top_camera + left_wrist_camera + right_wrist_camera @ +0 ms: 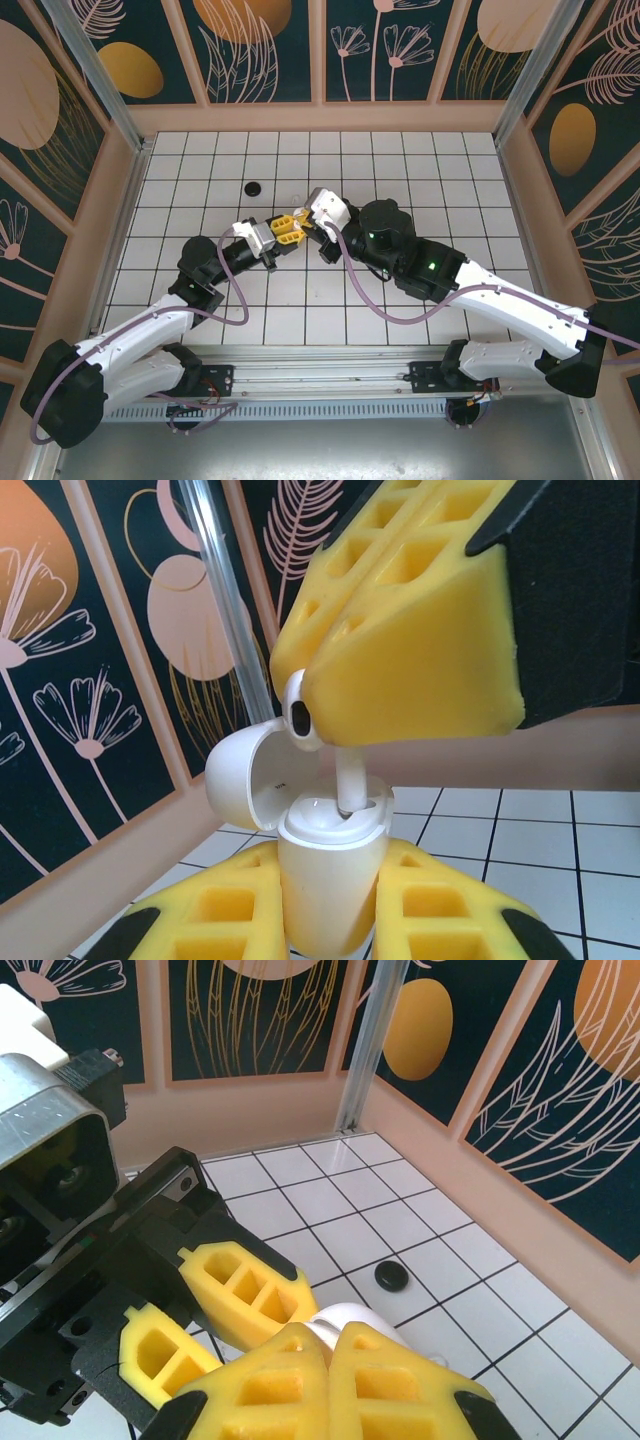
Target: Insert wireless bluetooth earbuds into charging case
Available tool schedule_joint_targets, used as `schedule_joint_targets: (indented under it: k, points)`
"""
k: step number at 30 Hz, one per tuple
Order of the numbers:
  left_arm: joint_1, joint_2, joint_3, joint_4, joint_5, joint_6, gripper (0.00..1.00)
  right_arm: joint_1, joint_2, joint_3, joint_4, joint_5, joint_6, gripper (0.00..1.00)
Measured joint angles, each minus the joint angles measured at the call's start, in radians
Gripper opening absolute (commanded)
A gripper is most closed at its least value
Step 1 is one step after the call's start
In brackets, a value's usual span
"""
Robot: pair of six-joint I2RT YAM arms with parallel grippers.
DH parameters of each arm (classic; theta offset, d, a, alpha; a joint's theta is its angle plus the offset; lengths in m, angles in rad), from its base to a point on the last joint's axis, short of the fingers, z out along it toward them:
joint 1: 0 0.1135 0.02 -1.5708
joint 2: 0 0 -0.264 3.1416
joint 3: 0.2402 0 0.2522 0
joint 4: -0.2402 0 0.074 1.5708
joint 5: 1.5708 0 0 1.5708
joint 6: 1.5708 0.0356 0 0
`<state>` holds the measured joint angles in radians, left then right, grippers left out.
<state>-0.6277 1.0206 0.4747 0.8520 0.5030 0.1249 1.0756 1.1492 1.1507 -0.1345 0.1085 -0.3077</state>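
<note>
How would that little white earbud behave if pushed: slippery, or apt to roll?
The earbud looks glossy and smooth, so probably slippery; the rubber-like surface of the right gripper likely helps hold it. Its rounded head and thin stem suggest it would roll or wobble if pushed. Being so tiny and rigid-looking, it is likely very light.

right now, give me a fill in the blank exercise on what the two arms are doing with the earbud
1. The left end effector holds the charging case with its lid ____.
2. The right end effector grips a ____ earbud.
3. The earbud's stem points ____ toward the case.
4. The round disc on the tiles is ____ in colour.
Missing words: open; white; down; black.
</note>
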Motion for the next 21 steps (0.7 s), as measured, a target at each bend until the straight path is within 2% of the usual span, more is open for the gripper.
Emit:
schedule_joint_targets:
  k: [14, 18, 21]
  points:
    - [-0.001, 0.0, 0.0, 0.019, -0.005, -0.05, 0.0, 0.0, 0.0, -0.034, 0.02, 0.0, 0.093, 0.04]
    - [-0.001, 0.0, 0.0, 0.019, -0.003, -0.055, 0.0, 0.0, 0.0, -0.034, 0.018, 0.004, 0.116, 0.15]
    - [-0.001, 0.0, 0.0, 0.019, -0.004, -0.055, 0.0, 0.0, 0.0, -0.034, 0.015, 0.008, 0.139, 0.3]
